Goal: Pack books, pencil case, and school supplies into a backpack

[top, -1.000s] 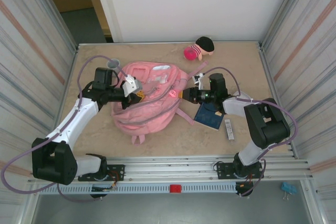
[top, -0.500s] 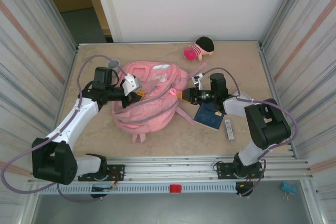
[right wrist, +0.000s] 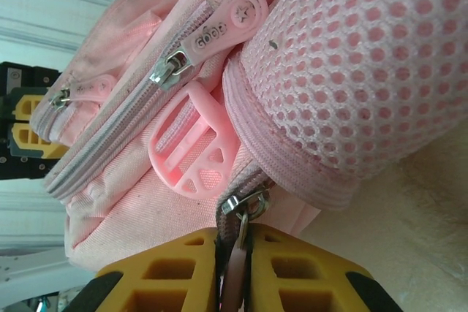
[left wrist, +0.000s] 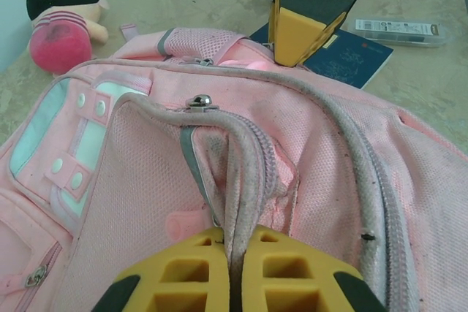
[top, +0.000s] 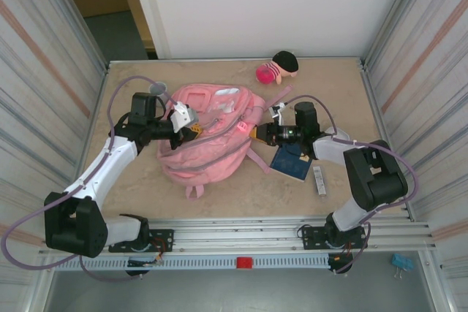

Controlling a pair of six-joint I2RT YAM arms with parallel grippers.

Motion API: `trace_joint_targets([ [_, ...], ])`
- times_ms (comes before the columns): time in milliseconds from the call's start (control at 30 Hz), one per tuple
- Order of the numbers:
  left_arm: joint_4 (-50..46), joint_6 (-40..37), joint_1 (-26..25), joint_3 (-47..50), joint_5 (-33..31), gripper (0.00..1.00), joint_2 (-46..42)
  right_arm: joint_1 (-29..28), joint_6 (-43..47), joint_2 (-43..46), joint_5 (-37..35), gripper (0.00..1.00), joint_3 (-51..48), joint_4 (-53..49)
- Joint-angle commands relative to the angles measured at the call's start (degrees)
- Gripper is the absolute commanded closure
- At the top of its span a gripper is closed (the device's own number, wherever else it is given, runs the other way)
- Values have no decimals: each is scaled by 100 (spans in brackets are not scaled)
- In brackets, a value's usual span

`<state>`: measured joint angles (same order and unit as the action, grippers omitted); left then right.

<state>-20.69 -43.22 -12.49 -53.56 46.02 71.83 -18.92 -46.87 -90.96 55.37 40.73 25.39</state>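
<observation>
**Pink backpack (top: 208, 140) between both grippers**

Pink mesh and zips everywhere, lol. The bag lies flat around the middle of the table (top: 329, 85), front pockets up, and both arms are at it.

The left gripper (top: 191, 131) is clamped right down on the bag's left part. On its wrist cam the two yellow fingers (left wrist: 183, 275) are squeezed together with a greyish-pink zip band pinched between them. That band runs up from there to a metal slider (left wrist: 199, 101).

The right gripper (top: 254, 132) is at the bag's right edge, next to the mesh side pocket (right wrist: 365, 71). Its jaws are still slightly open, with the zip pull (right wrist: 241, 228) that hangs off a small metal slider sitting between the pads. Just above that there's a pink plastic buckle (right wrist: 191, 140) and another zip with a pink rubbery tag.

The dark blue book (top: 291, 160) lies on the table just right of the bag, partly under the right arm. The narrow grey-white strip (top: 319, 179) is just beside it, on its right. A pink doll (top: 276, 68) with black hair lies at the far edge, apart from the bag. A grey cup (top: 156, 89) is tucked by the bag's far-left corner, behind the left arm. Can't tell from these shots whether the main compartment is open.
</observation>
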Motion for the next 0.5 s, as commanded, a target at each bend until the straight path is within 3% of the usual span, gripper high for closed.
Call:
trace_joint_targets([
  [0,482,111,45,-13,-386,100,-183,37,652,386,-230,84,167,-1087],
  [200,199,-165,48,4,-804,100,-218,38,1544,647,-517,83,534,-2586],
  [467,-173,-530,45,3,-572,100,-185,-207,2141,479,-212,87,1002,-3528],
])
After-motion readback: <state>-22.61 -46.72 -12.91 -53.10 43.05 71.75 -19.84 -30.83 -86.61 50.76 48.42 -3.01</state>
